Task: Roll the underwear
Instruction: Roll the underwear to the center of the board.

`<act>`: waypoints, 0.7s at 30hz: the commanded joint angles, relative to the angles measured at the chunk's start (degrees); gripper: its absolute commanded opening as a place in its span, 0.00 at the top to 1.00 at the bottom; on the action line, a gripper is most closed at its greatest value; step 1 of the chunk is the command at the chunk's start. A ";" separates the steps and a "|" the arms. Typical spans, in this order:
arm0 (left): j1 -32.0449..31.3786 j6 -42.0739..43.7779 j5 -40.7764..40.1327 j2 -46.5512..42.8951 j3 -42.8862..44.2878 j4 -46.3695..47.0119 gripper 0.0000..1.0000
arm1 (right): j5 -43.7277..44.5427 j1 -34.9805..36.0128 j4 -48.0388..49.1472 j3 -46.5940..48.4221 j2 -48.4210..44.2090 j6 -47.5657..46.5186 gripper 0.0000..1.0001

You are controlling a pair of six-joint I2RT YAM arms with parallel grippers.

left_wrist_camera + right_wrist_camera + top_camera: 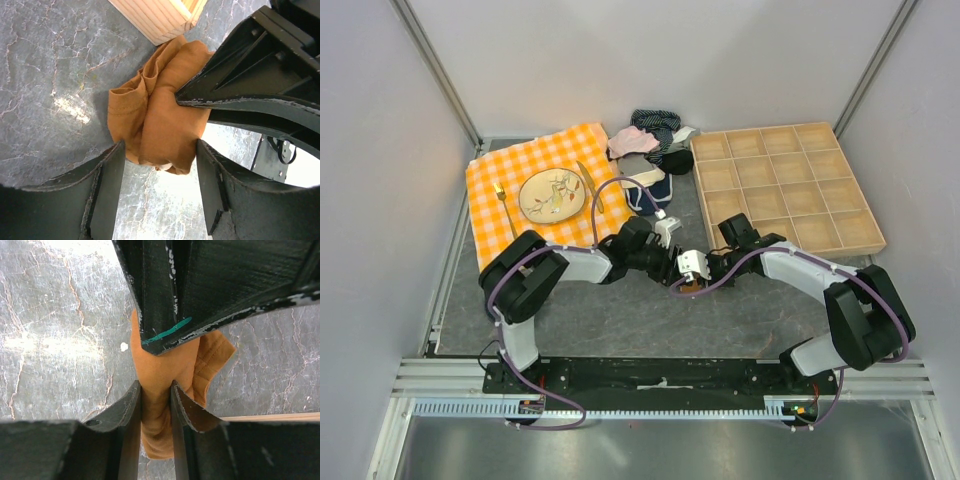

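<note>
The underwear (160, 120) is a bunched rust-brown bundle on the grey marbled table, with a bit of cream edge at its near end. In the top view it is a small brown spot (689, 288) where both arms meet. My right gripper (156, 385) is shut on the bundle's middle, the fabric squeezed thin between its fingers. My left gripper (160, 150) is open, its fingertips (112, 170) standing either side of the bundle's near end. In the left wrist view the right fingers (225, 85) reach in from the right and cover part of the cloth.
A wooden compartment tray (785, 185) stands at the right, its corner (155, 15) just beyond the bundle. A pile of other garments (650, 140) lies at the back. On the left, an orange checked cloth (495, 215) carries a plate (552, 194), fork and knife.
</note>
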 commanded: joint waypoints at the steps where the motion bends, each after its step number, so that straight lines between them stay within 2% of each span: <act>1: 0.46 4.54 0.66 2.48 2.22 2.00 0.35 | 2.81 -0.66 -7.76 -1.93 3.11 0.88 0.73; 6: 0.37 4.46 4.08 5.65 2.93 2.87 0.37 | 2.72 -0.66 -7.76 -1.84 3.38 0.97 0.73; 9: 0.29 3.84 5.05 6.61 2.58 4.28 0.44 | 2.72 -0.58 -7.76 -1.76 3.46 1.15 0.73; 12: 0.37 3.23 5.67 6.44 1.79 5.25 0.61 | 2.63 -0.66 -7.76 -1.58 3.64 1.58 0.72; 13: 0.46 3.05 5.67 6.27 1.18 5.42 0.72 | 2.63 -0.66 -7.76 -1.58 3.73 1.59 0.72; 15: 0.38 2.00 4.98 5.65 0.30 5.86 0.86 | 2.54 -0.66 -7.85 -1.49 3.82 1.94 0.70; 16: 0.55 1.47 4.62 4.78 -0.75 5.86 0.98 | 2.45 -0.58 -7.85 -1.41 3.82 2.02 0.69; 21: 0.55 -1.87 3.04 1.35 -7.07 8.59 0.98 | -0.34 -0.49 -9.07 -0.27 3.12 3.08 0.55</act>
